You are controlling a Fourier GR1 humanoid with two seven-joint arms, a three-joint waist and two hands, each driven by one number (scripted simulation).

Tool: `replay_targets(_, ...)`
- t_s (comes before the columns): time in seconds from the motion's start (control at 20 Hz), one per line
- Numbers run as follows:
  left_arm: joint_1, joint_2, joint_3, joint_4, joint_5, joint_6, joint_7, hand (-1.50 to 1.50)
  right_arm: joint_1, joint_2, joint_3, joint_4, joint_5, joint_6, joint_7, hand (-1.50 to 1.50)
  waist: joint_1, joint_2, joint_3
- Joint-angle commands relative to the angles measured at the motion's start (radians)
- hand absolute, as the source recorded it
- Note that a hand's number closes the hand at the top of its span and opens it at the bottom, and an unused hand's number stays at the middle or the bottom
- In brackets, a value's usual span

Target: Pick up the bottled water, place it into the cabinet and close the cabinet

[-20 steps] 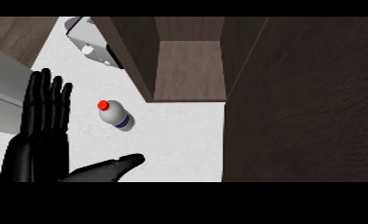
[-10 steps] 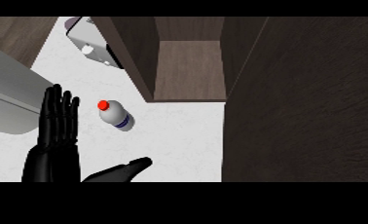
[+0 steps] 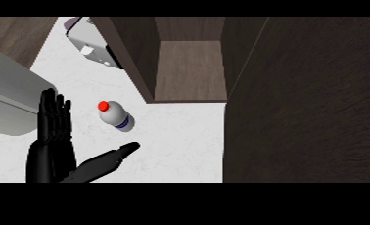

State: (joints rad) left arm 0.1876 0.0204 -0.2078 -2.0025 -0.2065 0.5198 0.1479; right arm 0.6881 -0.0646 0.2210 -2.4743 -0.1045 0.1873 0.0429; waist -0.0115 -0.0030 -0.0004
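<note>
Bottled water (image 3: 115,118) with red cap, standing upright on the white table (image 3: 180,141), just below the open cabinet (image 3: 189,70). Left hand (image 3: 54,131) beside it at lower left, fingers straight, released, apart from it. Right hand (image 3: 101,163) not in view.

single head view, steeply down onto white counter (image 3: 180,141), open cabinet (image 3: 189,67) ahead, one hand entering bottom-left

left robot hand (image 3: 55,121) has sunk lower; right robot hand (image 3: 101,163) is not in view.
</note>
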Motion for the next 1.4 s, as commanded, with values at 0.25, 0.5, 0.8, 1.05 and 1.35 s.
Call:
replay_targets(0.25, -0.035, -0.020, 0.090, 0.299, 0.157, -0.008, -0.249, -1.50, 0.195, -0.029, 0.011, -0.161, -0.019, 0.051, -0.072, -1.50, -0.014, -0.001, -0.001)
replay_targets(0.5, -0.107, -0.019, 0.176, 0.462, 0.225, -0.067, -0.342, -1.50, 0.193, -0.022, 0.046, -0.143, 0.002, 0.037, -0.069, -1.50, -0.003, 0.002, 0.000)
replay_targets(0.8, -0.177, -0.020, 0.279, 0.739, 0.333, -0.100, -0.576, -1.50, 0.298, -0.034, 0.048, -0.147, 0.004, 0.081, -0.157, -1.50, -0.015, 0.001, -0.001)
replay_targets(1.05, -0.296, -0.009, 0.344, 0.923, 0.367, -0.166, -0.631, -1.50, 0.209, -0.038, 0.010, -0.069, -0.018, 0.073, -0.160, -1.50, -0.007, 0.004, -0.001)
replay_targets(1.35, -0.316, -0.014, 0.360, 1.087, 0.440, -0.333, -0.777, -1.50, 0.290, -0.037, 0.075, -0.173, 0.001, 0.074, -0.141, -1.50, -0.012, 0.003, -0.002)
